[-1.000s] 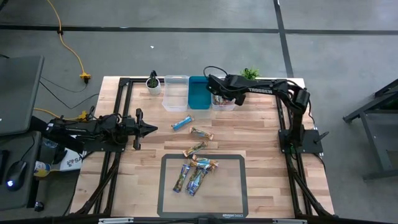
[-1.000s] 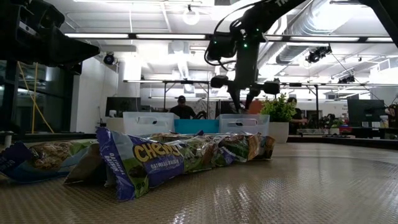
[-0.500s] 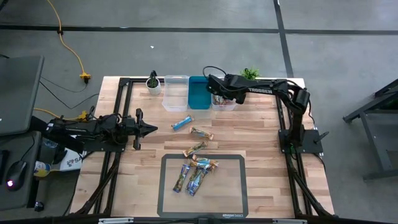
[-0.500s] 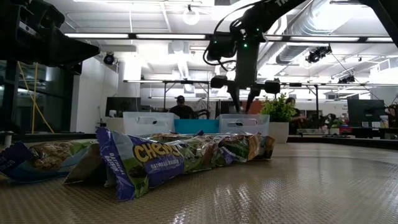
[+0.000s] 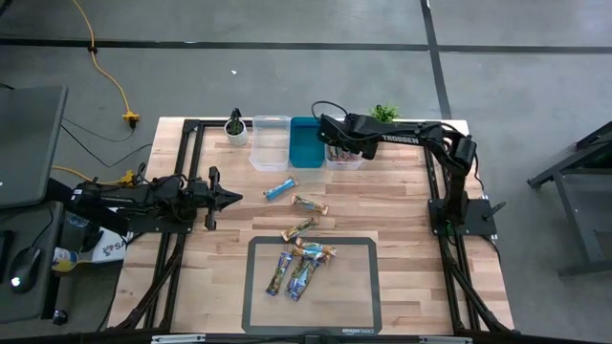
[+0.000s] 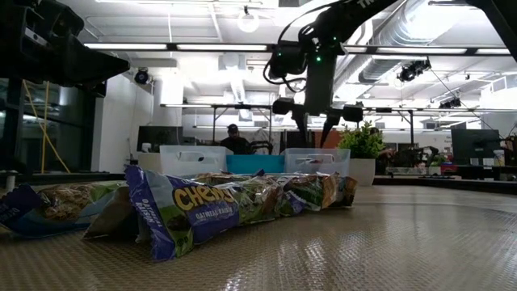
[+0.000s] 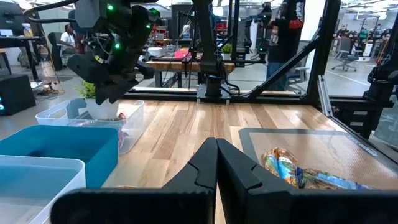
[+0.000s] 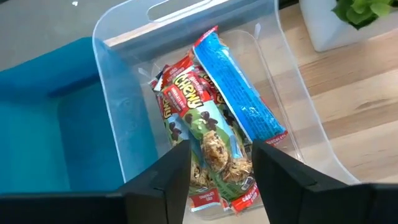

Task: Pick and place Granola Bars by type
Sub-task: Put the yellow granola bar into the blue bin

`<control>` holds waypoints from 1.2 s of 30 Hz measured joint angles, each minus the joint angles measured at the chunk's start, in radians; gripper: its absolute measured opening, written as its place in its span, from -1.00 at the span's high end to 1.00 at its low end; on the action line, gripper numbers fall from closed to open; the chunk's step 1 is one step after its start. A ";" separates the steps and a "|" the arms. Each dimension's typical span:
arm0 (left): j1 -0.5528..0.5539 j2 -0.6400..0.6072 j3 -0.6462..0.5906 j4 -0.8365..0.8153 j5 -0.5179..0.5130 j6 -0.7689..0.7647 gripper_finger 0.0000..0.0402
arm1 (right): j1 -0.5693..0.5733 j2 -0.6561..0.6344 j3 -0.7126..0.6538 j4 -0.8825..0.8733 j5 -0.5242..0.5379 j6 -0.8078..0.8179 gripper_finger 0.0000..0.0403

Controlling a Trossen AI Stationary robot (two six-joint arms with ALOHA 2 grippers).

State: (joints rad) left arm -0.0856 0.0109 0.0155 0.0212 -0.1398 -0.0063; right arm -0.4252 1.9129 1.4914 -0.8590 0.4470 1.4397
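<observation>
Granola Bars (image 8: 214, 134) dropped in clear bin (image 8: 124, 124); right gripper (image 8: 217, 165) above, fingers apart, empty. Left gripper (image 7: 216, 165) idle, fingers together. Next: fetch another off counter (image 5: 382, 205).

Three bins (image 5: 270, 143), two potted plants (image 5: 235, 128), about seven loose granola bars (image 5: 280, 190).

Granola bars (image 6: 234, 202) heaped close up (wrappers shiny); right hand (image 6: 311, 129) hangs above far bins (image 6: 254, 162).
</observation>
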 joint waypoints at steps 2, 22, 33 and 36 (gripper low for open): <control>0.000 0.000 0.000 0.000 0.000 0.000 1.00 | 0.000 -0.004 0.000 0.023 -0.007 -0.062 0.24; 0.000 0.000 0.000 0.000 0.000 0.000 1.00 | 0.139 -0.107 0.000 0.311 -0.114 -0.967 0.25; 0.000 0.000 0.000 0.000 -0.001 0.000 1.00 | 0.274 -0.108 0.000 0.258 -0.353 -1.032 0.25; 0.000 0.000 0.000 0.000 -0.001 0.000 1.00 | 0.318 -0.108 0.000 0.222 -0.370 -1.035 0.26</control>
State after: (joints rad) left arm -0.0854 0.0106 0.0155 0.0213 -0.1406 -0.0064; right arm -0.1069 1.8050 1.4910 -0.6365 0.0770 0.4044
